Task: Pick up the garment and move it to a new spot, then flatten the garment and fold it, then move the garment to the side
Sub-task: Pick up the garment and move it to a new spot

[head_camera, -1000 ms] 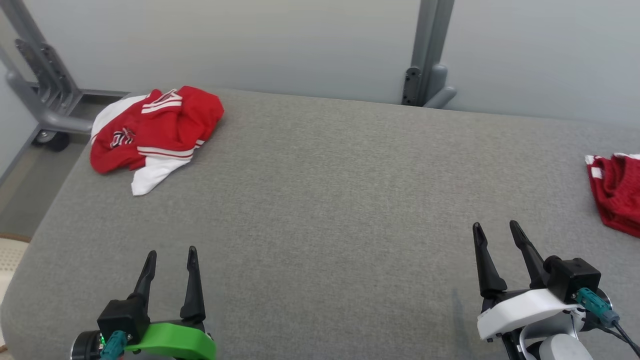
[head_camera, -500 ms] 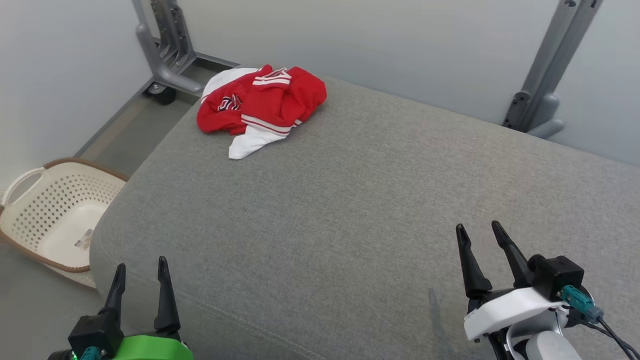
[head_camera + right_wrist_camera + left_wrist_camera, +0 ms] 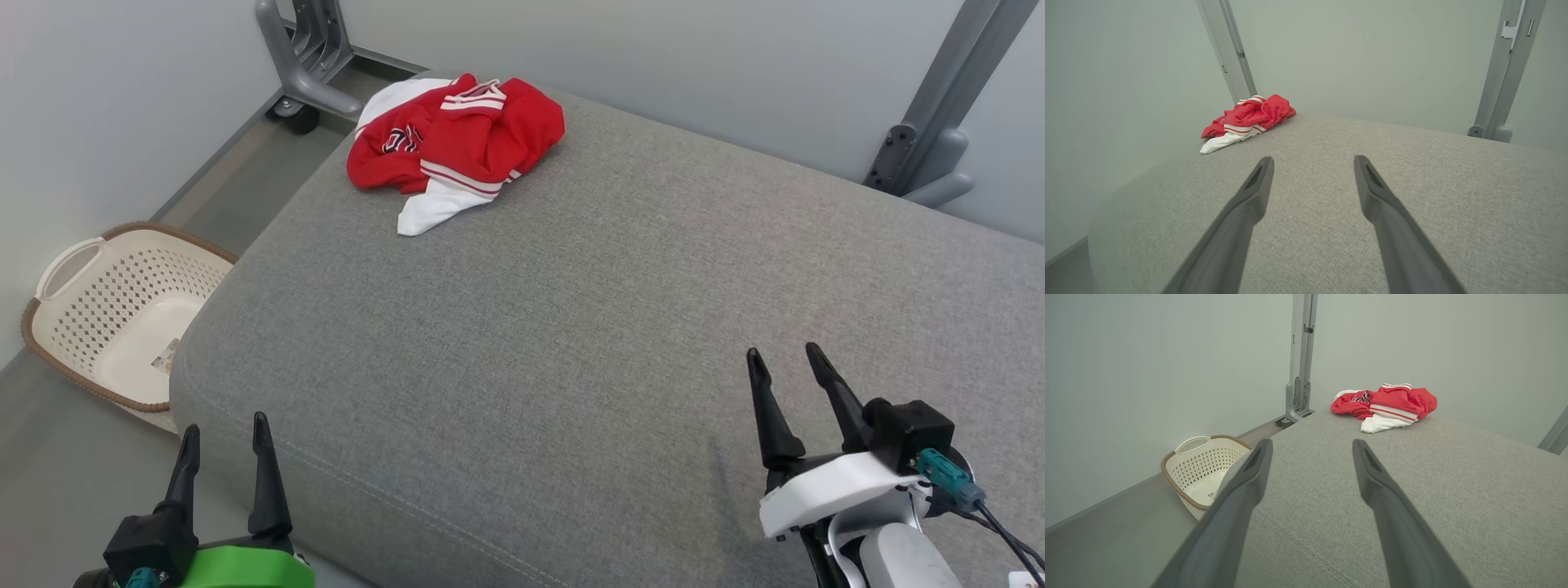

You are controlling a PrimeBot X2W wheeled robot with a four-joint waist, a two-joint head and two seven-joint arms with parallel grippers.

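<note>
Grippers sat nearest the camera, low in the head view. The left gripper (image 3: 224, 423) hung over the near left corner of the grey cushion (image 3: 531, 343), and the right gripper (image 3: 782, 351) was well apart from it at the lower right. Both had their jaws spread wide and held nothing. Each wrist view showed bare grey fabric between the two dark fingers.

Compared with a second before, the whole head view had swung toward the robot's left. That was the camera turning, not the things moving. A cream basket (image 3: 98, 314) had come into sight on the floor just beside the cushion's left edge.

Farthest off, the garment (image 3: 465, 139), a crumpled red and white heap, lay on the cushion's far left corner. It was near a grey metal stand (image 3: 306, 57) and the pale wall (image 3: 653, 49). It now showed closer to the middle of the view than before, and well apart from both grippers.

The robot seemed to have turned to face the garment. The pickup had not begun, and it would probably call for a long reach forward.
</note>
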